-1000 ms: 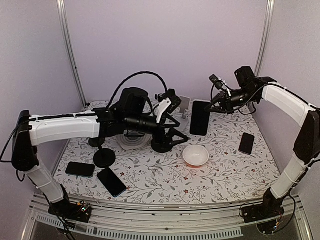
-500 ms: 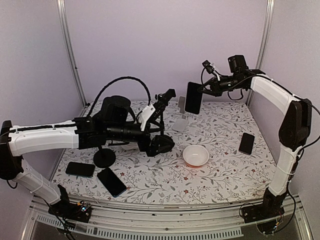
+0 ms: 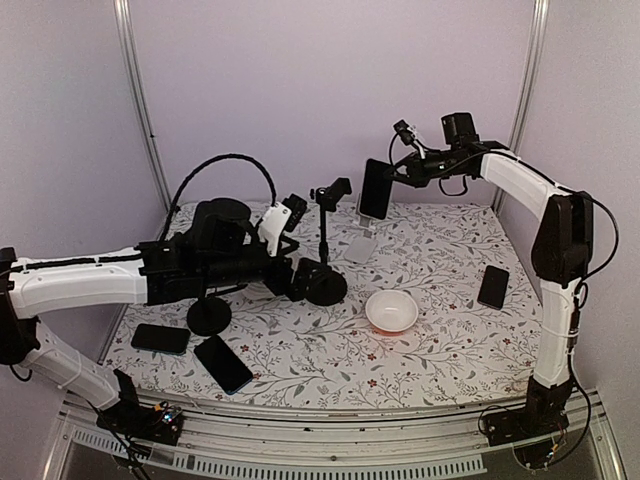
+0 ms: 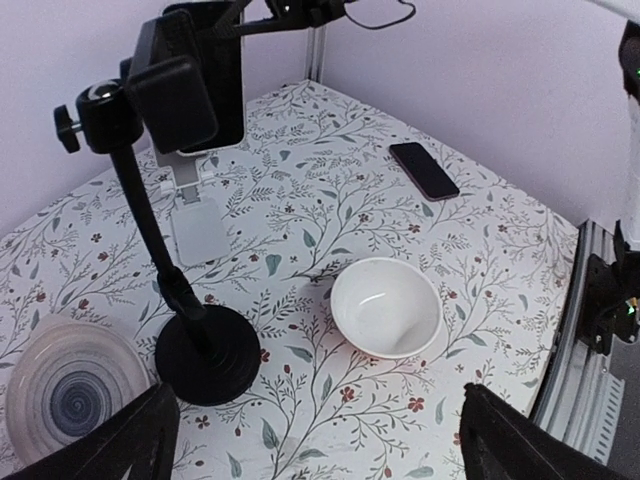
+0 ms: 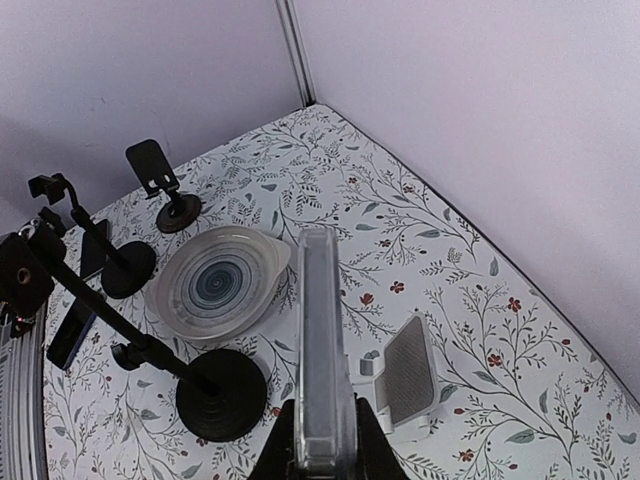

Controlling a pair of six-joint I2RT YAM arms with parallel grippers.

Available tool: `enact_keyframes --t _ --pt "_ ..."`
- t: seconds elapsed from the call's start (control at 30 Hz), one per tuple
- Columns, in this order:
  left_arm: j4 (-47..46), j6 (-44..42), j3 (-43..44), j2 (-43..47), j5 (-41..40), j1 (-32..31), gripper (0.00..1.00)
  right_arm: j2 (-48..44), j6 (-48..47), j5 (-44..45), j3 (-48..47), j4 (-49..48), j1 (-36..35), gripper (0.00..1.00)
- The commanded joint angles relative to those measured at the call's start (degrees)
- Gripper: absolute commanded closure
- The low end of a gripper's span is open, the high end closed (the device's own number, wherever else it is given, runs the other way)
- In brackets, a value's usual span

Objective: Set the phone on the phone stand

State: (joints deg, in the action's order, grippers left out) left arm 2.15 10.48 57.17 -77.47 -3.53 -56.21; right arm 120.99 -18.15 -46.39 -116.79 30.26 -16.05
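the right gripper [image 5: 320, 440] clamps the phone [image 5: 318, 340] upright above the white stand [image 5: 405, 380] at twelve o'clock, seemingly to seat it, while the left gripper [image 4: 318, 420] idles, jaws apart.

The lower end of the phone [image 5: 322, 340] is cut off by the right wrist view's bottom edge.

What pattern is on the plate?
Blue-grey concentric rings on a pale plate, clearest in the right wrist view.
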Motion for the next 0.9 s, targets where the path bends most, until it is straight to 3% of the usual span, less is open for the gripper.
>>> enact_keyframes --t 0.0,0.87 --pt "-4.26 1.78 -2.8 2.84 -4.66 -0.12 0.01 2.36 1.52 -0.67 -3.7 -3.86 -0.11 1.0" --pt "-3.91 2.64 -3.33 2.86 -5.88 -0.08 0.01 10.21 1.98 2.27 -8.01 -8.11 -0.55 1.0"
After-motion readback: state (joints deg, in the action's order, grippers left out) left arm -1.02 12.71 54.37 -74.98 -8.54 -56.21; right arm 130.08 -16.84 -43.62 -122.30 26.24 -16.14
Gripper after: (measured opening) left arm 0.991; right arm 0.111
